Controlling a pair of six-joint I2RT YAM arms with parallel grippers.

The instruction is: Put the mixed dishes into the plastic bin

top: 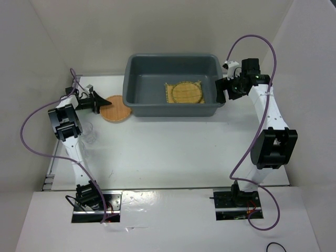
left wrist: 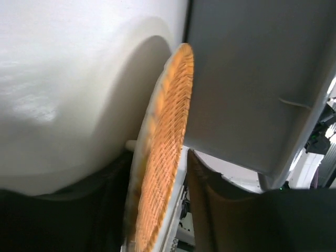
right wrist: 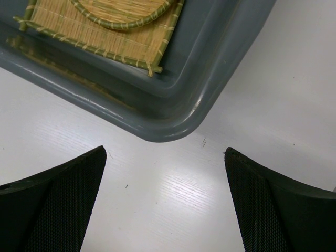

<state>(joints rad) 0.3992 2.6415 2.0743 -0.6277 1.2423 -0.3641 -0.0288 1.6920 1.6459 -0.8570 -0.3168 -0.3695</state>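
Top view, bin: plastic bin (top: 137, 79) at far middle of the bench (top: 173, 152). Inside it lies the yellow mat (top: 168, 100), with the tan disc (top: 187, 92) on top.
Top view, next dish: orange-brown disc (top: 116, 110) on the bench, hard by the bin's left wall. The left jaws are at its left rim.
Top view, cups: two clear glass cups (top: 90, 134), faint, near the left arm.
Left wrist, left jaws: part open, astride the orange-brown disc's rim. A sliver of gap shows at one finger, so no firm hold seen. The bin wall is close beside.
Right wrist, right jaws: wide open, empty, over bare bench off the bin's right near corner.
Risk, grip: a thin bite on the rim, so the disc could slip or swing on the lift.
Risk, bin rim: the flared lip sits close and could snag the rising disc.
Risk, cups: they sit near the left arm's elbow, and a sweep could topple them.
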